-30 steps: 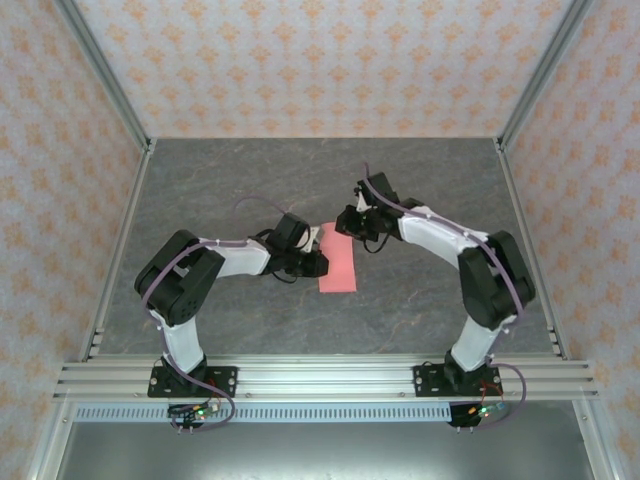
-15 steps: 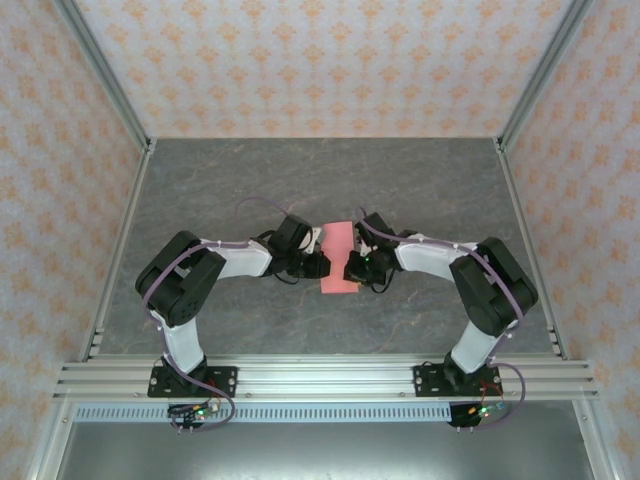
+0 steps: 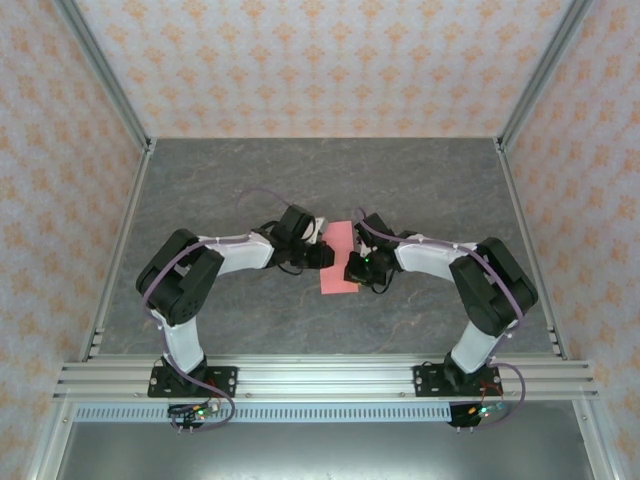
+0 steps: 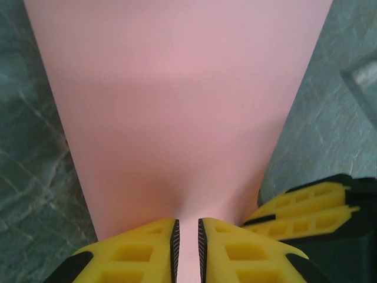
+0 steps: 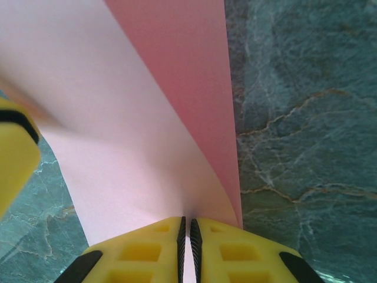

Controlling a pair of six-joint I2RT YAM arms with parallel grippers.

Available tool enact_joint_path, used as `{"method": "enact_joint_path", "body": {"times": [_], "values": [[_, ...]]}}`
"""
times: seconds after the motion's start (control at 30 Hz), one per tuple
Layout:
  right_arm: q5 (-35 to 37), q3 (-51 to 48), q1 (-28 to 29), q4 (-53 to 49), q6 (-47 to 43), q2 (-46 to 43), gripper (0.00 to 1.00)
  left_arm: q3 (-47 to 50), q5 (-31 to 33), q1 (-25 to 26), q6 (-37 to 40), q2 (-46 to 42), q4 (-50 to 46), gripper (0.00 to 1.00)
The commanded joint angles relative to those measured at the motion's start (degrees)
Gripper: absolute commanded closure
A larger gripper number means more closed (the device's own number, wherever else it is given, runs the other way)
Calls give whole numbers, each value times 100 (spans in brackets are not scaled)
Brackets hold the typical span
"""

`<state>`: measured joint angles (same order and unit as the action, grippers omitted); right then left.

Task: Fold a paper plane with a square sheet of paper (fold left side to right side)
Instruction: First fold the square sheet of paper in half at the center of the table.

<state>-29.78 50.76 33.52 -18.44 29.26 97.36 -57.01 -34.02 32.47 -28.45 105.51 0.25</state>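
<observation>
Yellow fingers [image 4: 135, 250] of your left tool [image 4: 187, 233] are pinched almost together, with a thin strip of pink running down the slit between them, so read that tool as clenched on the edge of the square sheet of paper [image 4: 177, 106] nearest its camera. Your right tool [image 5: 187, 230] is nipped just as tightly on the sheet's other side. From its wrist camera you can see two layers meeting at its tips: a paler face spreading away to the left and a deeper pink layer lying under it on the right. From above, the two tools face each other across the middle of the desk [image 3: 220, 180], tips close together. The sheet shows between them as a narrow strip rather than a full square. Whether it rests on the grey stone-patterned surface or hangs just over it cannot be told. You seem to be midway through the left-to-right fold: the halves lie one over the other, but the bow in the paper suggests the crease is not yet pressed. The next move likely calls for lining up the free edges squarely, laying the doubled sheet flat, and running one tool along the folded edge while the other pins it. Loosen a grip too soon and the layers may spring apart.
</observation>
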Motion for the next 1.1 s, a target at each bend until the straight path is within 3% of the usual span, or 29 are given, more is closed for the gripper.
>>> {"method": "enact_joint_path", "body": {"times": [0.0, 0.53, 1.07], "values": [[562, -226, 15, -631, -124, 256, 84, -117, 133, -103, 8, 255, -76, 81], [843, -359, 15, -960, -342, 362, 84, -632, 302, -556, -122, 870, -121, 81], [859, -538, 11, -830, -391, 409, 84, -2305, 339, -764, -73, 1833, -838, 81]]}}
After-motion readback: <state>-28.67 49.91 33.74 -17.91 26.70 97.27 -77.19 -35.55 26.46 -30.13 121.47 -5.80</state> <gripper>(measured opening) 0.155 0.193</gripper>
